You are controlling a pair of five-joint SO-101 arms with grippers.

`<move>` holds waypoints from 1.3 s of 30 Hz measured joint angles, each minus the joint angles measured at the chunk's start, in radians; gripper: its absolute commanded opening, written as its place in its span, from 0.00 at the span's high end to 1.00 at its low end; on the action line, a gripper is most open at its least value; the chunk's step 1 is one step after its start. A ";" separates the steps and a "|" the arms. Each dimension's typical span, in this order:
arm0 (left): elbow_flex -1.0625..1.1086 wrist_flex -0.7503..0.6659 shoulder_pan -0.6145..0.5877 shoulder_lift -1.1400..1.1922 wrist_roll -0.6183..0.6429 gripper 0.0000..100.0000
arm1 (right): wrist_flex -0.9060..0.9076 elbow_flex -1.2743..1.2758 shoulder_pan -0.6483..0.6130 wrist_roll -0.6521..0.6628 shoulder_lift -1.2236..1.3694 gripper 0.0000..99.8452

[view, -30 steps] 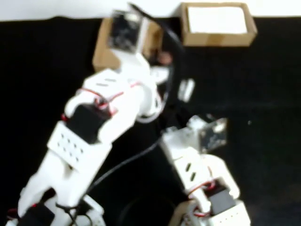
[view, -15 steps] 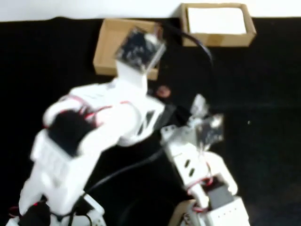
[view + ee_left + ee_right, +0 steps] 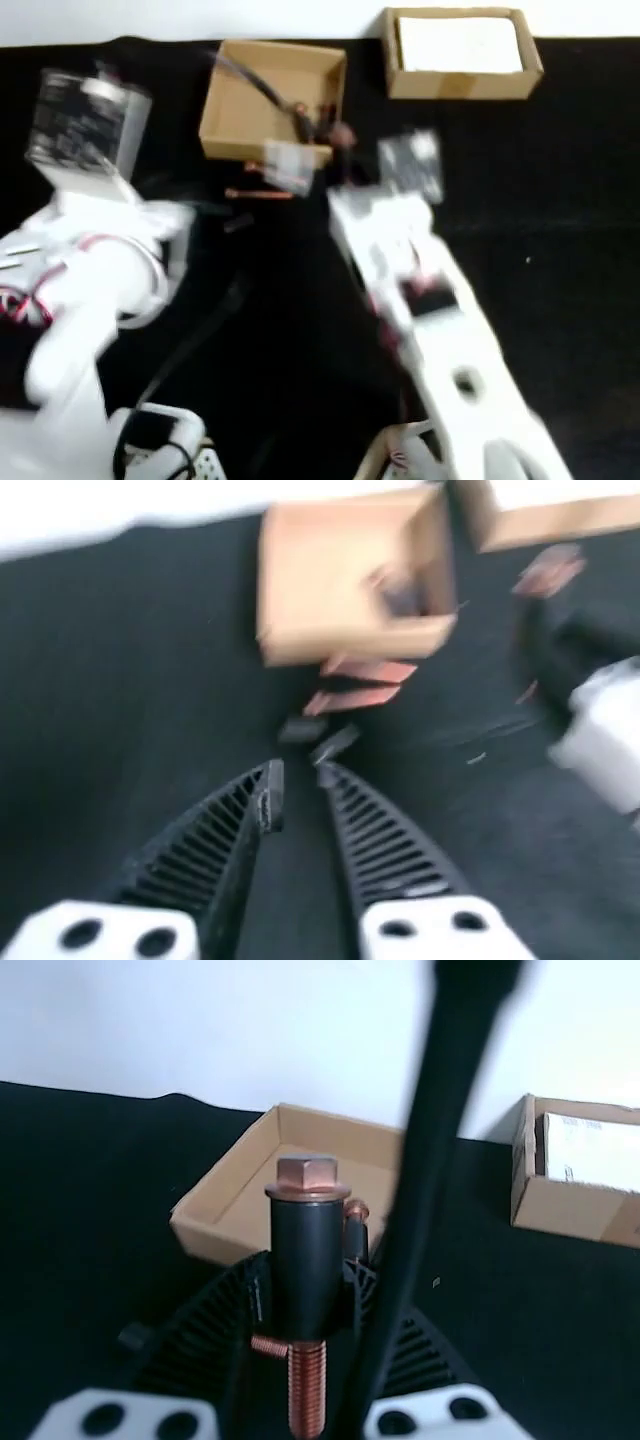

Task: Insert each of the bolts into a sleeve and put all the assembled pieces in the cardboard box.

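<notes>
Right now my right gripper (image 3: pixel 308 1278) is clenched round a black cylindrical sleeve (image 3: pixel 300 1250) with a copper-coloured hex-head bolt (image 3: pixel 307 1174) dropped through it. The head sits on the sleeve's top rim and the thread pokes out below. The pair stands upright just short of the open brown cardboard box (image 3: pixel 215 1212), not yet over it.

I judge the piece rigid and small, with some weight for its size, since it looks like metal. The sleeve looks smooth, so it could slide in my ribbed fingers if I slacken. The bolt seems to hang only by its head, and if I tip it far it may slip out. So the hold belongs where it is, on the sleeve's middle, head up, until it is over the box floor.

My left gripper (image 3: pixel 297 780) hangs high over the black table (image 3: pixel 120 680), fingers a little apart and holding nothing. Just ahead of it lie what look like loose black sleeves (image 3: pixel 300 730) and, beyond them, loose copper bolts (image 3: pixel 365 670) close against the box's near wall.

A black cable (image 3: pixel 445 1110) runs close in front of my right wrist, between me and part of the box, and it could snag. The near wall has to be cleared before release. A second cardboard box with a white sheet inside (image 3: pixel 585 1175) stands off to the side, apart from the first, and I don't think it is my target.
</notes>
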 measured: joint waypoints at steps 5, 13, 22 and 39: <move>0.328 -0.103 -0.209 -0.114 0.000 0.93 | -0.081 -0.287 0.002 0.000 0.393 0.99; 0.876 -0.402 -0.296 -0.170 -0.002 0.88 | -0.092 -0.793 0.003 0.000 0.980 0.99; 1.234 -0.852 -0.311 -0.170 0.018 0.88 | -0.060 -1.177 0.034 0.000 1.358 0.99; 1.439 -1.157 -0.311 -0.157 0.029 0.86 | 0.213 -1.456 0.054 0.002 1.490 0.74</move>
